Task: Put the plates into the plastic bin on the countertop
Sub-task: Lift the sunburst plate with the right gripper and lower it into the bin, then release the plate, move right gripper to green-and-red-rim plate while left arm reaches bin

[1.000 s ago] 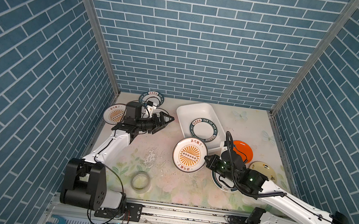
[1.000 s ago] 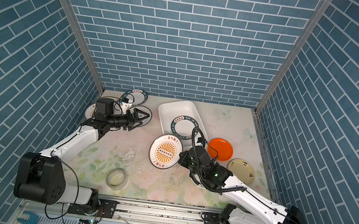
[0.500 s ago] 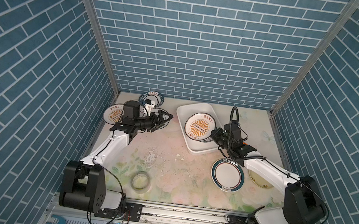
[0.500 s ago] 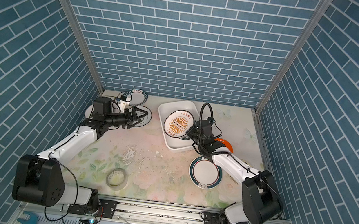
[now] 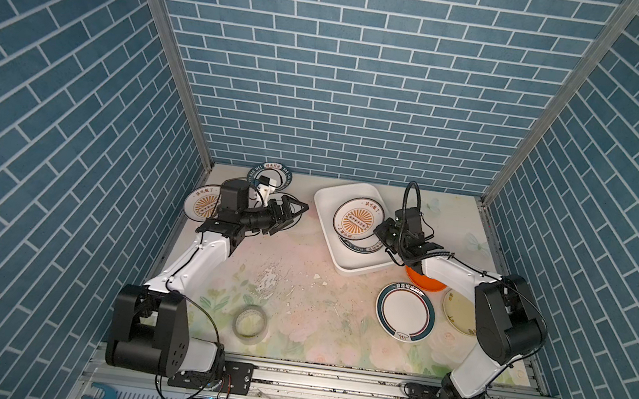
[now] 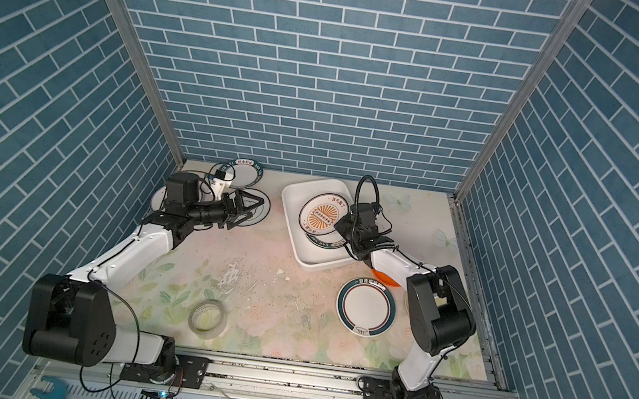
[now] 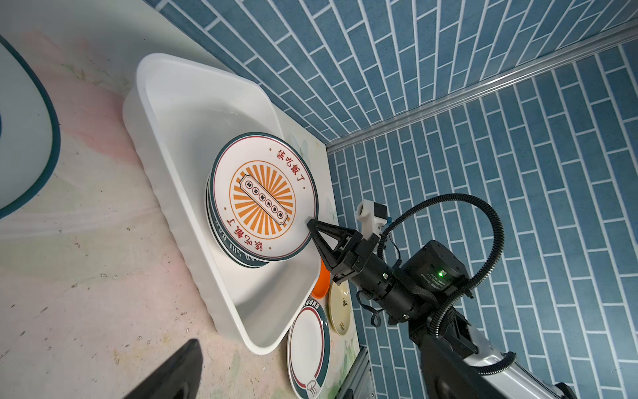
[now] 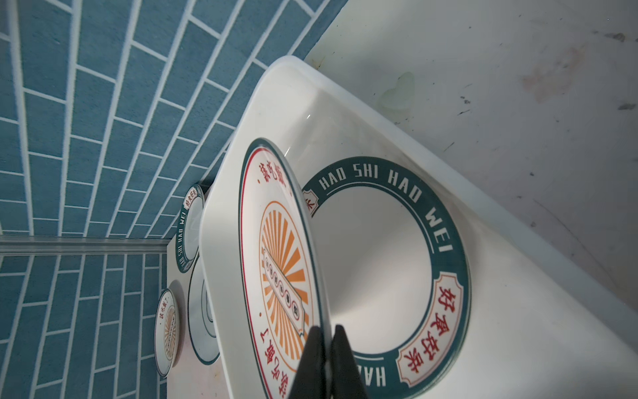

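In both top views your right claw point(image 5: 377, 230) pinches the sunburst plate point(image 5: 358, 218) by its rim, over the bin point(image 5: 358, 270) at the rear of the counter point(image 5: 297, 290). The left claw point(image 5: 296, 216) hangs spread above the left plates point(image 5: 204, 204), empty.

In the left wrist view the plate lies over a green-rimmed plate point(image 7: 241, 263) already in the bin.

In the right wrist view it looks tilted, gripped edge raised: lower that edge until flat, I'd say, then let go gently. It is glossy white, thin teal edge, red ring, orange rays.

A translucent tape roll point(image 5: 249, 337) lies near the grey rail point(image 5: 328, 378).
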